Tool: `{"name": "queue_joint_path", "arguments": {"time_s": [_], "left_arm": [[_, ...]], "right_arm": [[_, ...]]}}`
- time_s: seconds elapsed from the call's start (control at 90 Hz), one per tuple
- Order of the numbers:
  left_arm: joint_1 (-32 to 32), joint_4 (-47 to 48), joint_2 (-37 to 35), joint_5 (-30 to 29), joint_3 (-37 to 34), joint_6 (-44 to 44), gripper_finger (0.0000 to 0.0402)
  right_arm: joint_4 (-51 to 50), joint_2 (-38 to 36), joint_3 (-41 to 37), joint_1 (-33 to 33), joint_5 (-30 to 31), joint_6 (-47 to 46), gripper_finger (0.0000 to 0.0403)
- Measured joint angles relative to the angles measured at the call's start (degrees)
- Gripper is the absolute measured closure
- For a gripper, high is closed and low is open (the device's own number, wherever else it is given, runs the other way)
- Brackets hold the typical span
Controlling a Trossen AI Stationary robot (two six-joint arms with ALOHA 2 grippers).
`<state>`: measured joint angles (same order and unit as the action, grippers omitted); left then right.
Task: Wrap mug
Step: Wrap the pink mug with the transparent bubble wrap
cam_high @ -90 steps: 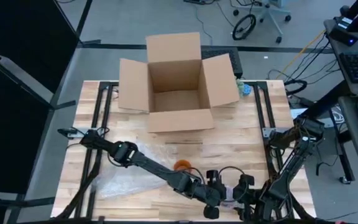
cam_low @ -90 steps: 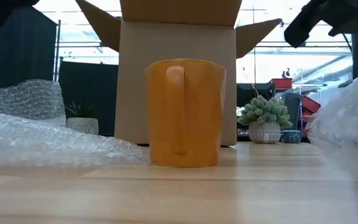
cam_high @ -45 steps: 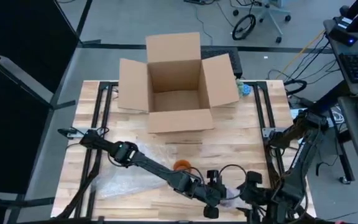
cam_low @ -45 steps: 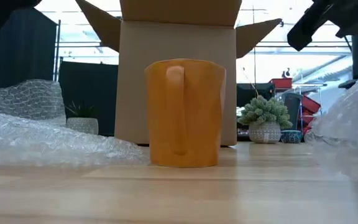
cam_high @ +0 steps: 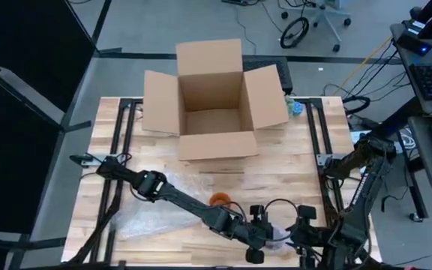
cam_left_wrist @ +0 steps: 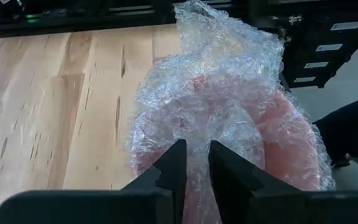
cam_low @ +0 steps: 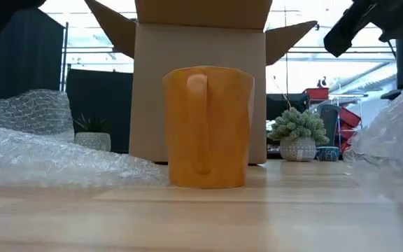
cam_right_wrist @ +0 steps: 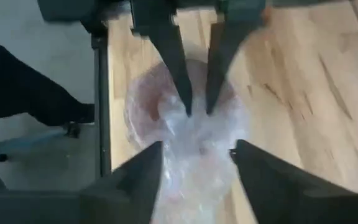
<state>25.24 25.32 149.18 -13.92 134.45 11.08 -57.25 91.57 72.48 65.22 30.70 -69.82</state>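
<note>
We log left gripper (cam_left_wrist: 194, 163) pinching bubble-wrapped pink mug (cam_left_wrist: 241, 124), right gripper (cam_right_wrist: 194, 163) spread wide nearby, orange mug (cam_low: 207, 127) fronting cardboard box (cam_high: 212, 97), loose bubble wrap (cam_low: 40, 150) left.

Even, soft overhead light. The low view is backlit by blown-out windows (cam_low: 313, 70); right wrist view is motion-blurred.

Wooden table (cam_high: 291, 176) carries cardboard box (cam_high: 210, 101), orange mug (cam_low: 207, 126), bubble wrap (cam_high: 145, 214).

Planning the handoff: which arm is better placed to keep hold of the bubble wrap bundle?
Left. The left gripper is pinched on the bubble wrap bundle; the right gripper is open, facing it.
</note>
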Motion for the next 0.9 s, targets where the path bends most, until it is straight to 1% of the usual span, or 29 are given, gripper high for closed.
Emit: {"name": "queue_joint_path", "arguments": {"time_s": [0.156, 0.233, 0.278, 0.378, 0.456, 0.578, 0.678, 0.811, 0.9], "left_arm": [[-0.01, -0.08, 0.0, 0.01, 0.0, 0.01, 0.035], [-0.01, -0.69, 0.0, 0.02, -0.04, 0.0, 0.035], [-0.01, -0.9, 0.0, 0.03, -0.04, 0.01, 0.035], [0.01, -0.92, 0.0, 0.03, -0.04, -0.33, 0.035], [0.0, -0.92, 0.0, 0.16, -0.04, -1.34, 0.035], [-0.01, -1.01, 0.02, 0.19, -0.04, -1.34, 0.035], [-0.01, -1.01, 0.02, 0.19, -0.04, -1.32, 0.035], [-0.01, -1.13, 0.03, 0.19, -0.04, -1.34, 0.035], [0.01, -1.3, 0.04, 0.16, -0.07, -1.28, 0.035]], "right_arm": [[0.22, 0.02, -2.42, 2.84, -0.78, -5.33, 0.0355], [2.64, 0.02, -3.98, 3.29, -0.55, -6.03, 0.0385], [4.81, 0.04, -5.0, 2.93, -0.44, -5.62, 0.0395], [9.4, 0.04, -6.96, 0.66, 0.88, -2.25, 0.0396], [11.2, 0.07, -7.27, -1.75, 0.85, 1.44, 0.0391], [14.44, 0.07, -7.27, -5.2, 0.03, 7.79, 0.0394], [16.36, 0.64, -7.27, -7.81, -4.38, 11.62, 0.0401], [16.33, 2.04, -7.25, -10.75, -11.53, 12.15, 0.0402], [16.28, 2.5, -7.14, -11.6, -13.62, 12.51, 0.0402]]}}
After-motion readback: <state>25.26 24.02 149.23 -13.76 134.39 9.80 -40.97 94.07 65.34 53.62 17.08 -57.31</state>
